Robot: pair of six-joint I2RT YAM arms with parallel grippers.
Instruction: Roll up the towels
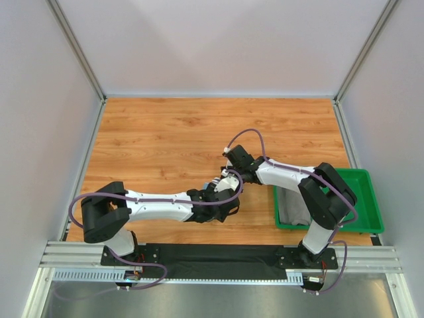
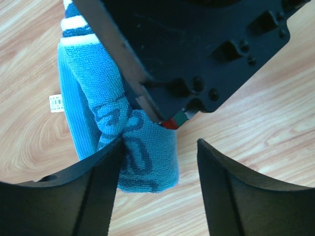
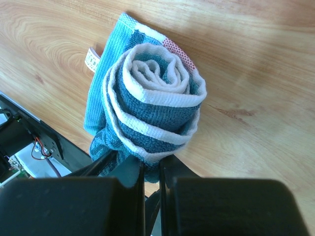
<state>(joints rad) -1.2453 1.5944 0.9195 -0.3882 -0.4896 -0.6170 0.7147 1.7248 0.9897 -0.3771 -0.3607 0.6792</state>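
Mostly, one roll is made: the blue towel [image 3: 147, 113] is coiled near the middle of the tabletop [image 1: 165, 132], right end effector [image 3: 151, 169] pinched shut on its end, left end effector [image 2: 160, 147] gaping, gripping nothing — a grey towel [image 1: 293, 209] in the green tray [image 1: 358, 199] at the right edge looks unrolled

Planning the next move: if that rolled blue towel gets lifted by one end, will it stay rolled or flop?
Probably floppy: the blue towel is soft terry, creased where the right gripper pinches it. Its loose tail beside the roll may unwind. Looped pile should resist slipping.
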